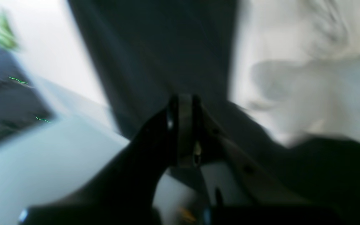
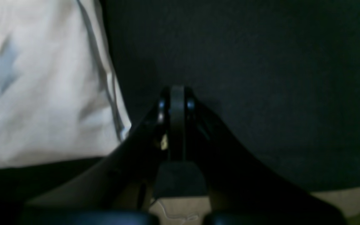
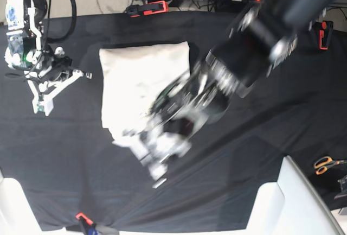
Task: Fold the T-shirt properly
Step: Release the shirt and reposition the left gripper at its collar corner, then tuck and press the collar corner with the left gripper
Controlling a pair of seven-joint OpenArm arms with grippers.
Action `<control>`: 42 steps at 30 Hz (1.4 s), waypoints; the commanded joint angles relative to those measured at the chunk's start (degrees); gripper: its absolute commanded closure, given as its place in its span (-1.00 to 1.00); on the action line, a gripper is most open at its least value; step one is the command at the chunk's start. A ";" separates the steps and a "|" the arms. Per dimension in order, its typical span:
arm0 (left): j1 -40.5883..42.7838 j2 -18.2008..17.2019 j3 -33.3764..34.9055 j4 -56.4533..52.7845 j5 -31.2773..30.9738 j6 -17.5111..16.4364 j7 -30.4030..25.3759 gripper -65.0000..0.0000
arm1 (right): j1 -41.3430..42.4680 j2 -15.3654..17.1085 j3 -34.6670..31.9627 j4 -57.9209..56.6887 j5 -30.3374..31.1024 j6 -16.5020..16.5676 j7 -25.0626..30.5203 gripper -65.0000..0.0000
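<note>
A: Left gripper (image 3: pixel 157 172), blurred, hangs over the shirt's (image 3: pixel 141 80) near corner, jaws closed on nothing.
B: And the right gripper (image 3: pixel 43 105)?
A: Closed too, empty, parked on the cloth (image 3: pixel 244 153) beside the shirt's edge.
B: Step?
A: The shirt lies mid-table, folded into a block. I judge a tidy-up is next: flatten that rumpled near edge. Bare cloth all around.

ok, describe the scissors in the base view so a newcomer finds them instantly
Start from the black tablecloth that covers the table and go to its right edge, low in the base view. The scissors lie there, past the white block; orange handles set them apart.
</note>
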 commanded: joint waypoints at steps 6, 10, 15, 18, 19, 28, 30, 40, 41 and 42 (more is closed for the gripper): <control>5.09 -2.56 -10.56 4.27 1.78 0.34 0.11 1.00 | 0.56 0.48 0.08 0.92 0.07 0.07 0.83 1.00; 5.17 -2.56 -11.18 4.18 1.69 0.34 0.38 1.00 | 0.56 0.21 0.08 0.92 0.07 0.07 0.83 1.00; 6.32 -2.21 -14.17 4.18 1.60 0.34 0.11 0.55 | 0.12 0.21 0.08 1.01 0.07 0.07 0.83 1.00; 5.97 -2.38 -13.90 4.18 -1.65 0.34 0.03 0.33 | 0.03 0.30 0.08 1.01 0.07 0.07 0.83 1.00; 5.79 -2.47 -13.99 4.09 -4.11 0.34 0.03 0.34 | -0.32 0.30 0.08 1.10 0.07 0.07 0.83 1.00; 0.95 -2.03 -13.55 -4.35 -12.37 0.51 0.11 0.31 | -0.67 0.39 -0.01 1.10 0.07 0.07 0.83 1.00; -0.01 -1.94 -13.55 -6.72 -12.46 0.34 0.03 0.31 | -0.76 0.39 -0.01 1.10 0.07 0.07 0.83 1.00; -2.21 0.08 -7.58 -13.76 -12.46 0.34 -1.47 0.33 | -0.59 0.13 -0.01 1.10 0.07 0.07 0.83 1.00; -2.30 0.34 -7.58 -15.16 -12.46 0.34 -2.44 0.33 | -0.59 0.13 -0.01 1.10 0.07 0.07 0.83 1.00; -2.47 0.52 -7.66 -16.66 -12.46 0.34 -3.32 0.33 | -0.59 0.13 -0.01 1.10 0.07 0.07 0.83 1.00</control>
